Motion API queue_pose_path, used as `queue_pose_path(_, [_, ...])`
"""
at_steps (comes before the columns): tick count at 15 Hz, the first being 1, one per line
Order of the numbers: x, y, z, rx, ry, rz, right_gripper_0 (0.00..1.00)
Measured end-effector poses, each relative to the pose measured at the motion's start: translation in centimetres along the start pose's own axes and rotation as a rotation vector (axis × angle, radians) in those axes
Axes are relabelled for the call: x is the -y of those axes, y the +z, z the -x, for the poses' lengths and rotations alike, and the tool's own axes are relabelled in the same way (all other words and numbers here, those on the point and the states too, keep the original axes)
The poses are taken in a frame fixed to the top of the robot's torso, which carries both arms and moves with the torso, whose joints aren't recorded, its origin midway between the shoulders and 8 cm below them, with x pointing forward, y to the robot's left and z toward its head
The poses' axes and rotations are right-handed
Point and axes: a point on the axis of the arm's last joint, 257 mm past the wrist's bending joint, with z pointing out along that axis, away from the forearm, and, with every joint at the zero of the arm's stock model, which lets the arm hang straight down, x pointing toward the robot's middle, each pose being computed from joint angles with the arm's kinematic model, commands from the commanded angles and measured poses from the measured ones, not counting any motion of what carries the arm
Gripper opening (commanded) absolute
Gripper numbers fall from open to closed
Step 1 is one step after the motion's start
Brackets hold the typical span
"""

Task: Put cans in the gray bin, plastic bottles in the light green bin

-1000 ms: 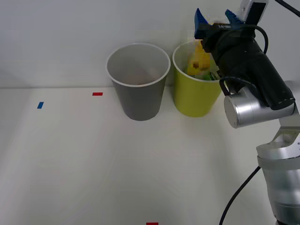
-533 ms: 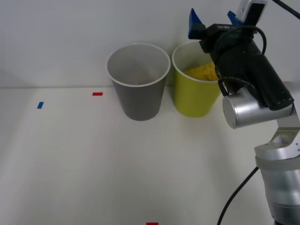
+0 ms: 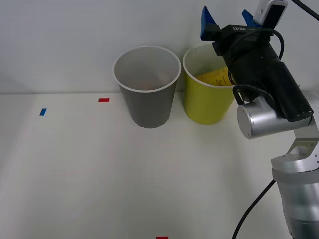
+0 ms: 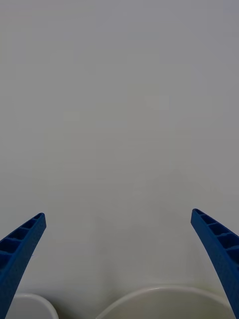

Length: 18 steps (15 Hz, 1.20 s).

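Note:
The light green bin stands at the back right of the table, and the gray bin is just to its left. A yellow plastic bottle lies inside the light green bin, partly hidden by my arm. My right gripper hovers above that bin's far rim, open, with nothing between its blue fingers. In the right wrist view the gripper faces the bare wall, with the white rim of the light green bin below it. Cans are out of view.
Red tape marks and a blue one lie flat on the white table. The wall rises right behind the bins. A black cable hangs beside my arm at the right.
One second ago the yellow bottle was dropping from my fingers into the light green bin; it now lies inside. My gripper spread wider and has barely moved since.

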Motion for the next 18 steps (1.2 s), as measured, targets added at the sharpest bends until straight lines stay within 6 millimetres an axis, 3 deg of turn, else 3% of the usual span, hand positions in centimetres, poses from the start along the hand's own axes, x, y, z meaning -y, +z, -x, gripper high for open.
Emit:
queue_pose_path(4, [0.1,-4.4,0.6,0.042,0.027,0.023,1.0])
queue_pose_path(7, [0.4,-9.1,1.5,0.046,0.054,0.011,1.0])
queue_pose_path(11, [0.8,-15.8,1.0,0.063,0.087,-0.006,1.0])
queue_pose_path(18, [1.3,-28.9,-2.6,0.035,0.062,-0.05,1.0])
